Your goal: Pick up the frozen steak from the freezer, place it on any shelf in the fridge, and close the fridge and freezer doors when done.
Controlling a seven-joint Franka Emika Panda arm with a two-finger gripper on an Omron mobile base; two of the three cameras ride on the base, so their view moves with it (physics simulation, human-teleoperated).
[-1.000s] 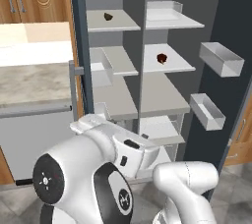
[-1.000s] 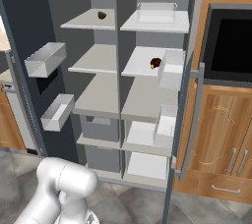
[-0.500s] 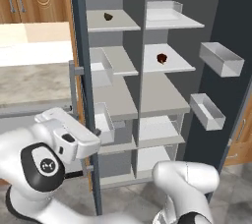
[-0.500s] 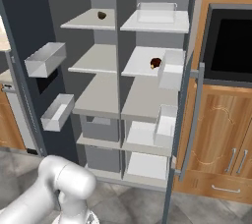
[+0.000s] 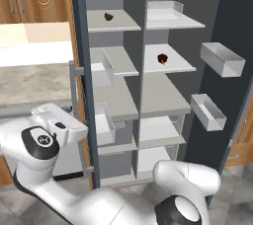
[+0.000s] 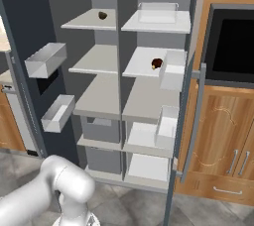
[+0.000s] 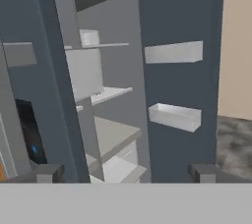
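Gripper (image 7: 125,173) jaws wide apart, nothing between them. Frozen steak (image 6: 157,63) lies on the middle shelf (image 6: 144,66) of the fridge (image 6: 149,101). Both doors open. I judge closing comes next: I press flat on the freezer door (image 5: 79,61) outer face and sweep steadily.

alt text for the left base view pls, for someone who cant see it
A tall slate-blue side-by-side unit stands with both doors open, the white robot arm curled low in front of it. A dark red-brown steak lies on a right-hand shelf; a dark olive lump lies on the top left shelf. Two white door bins hang on the right door.
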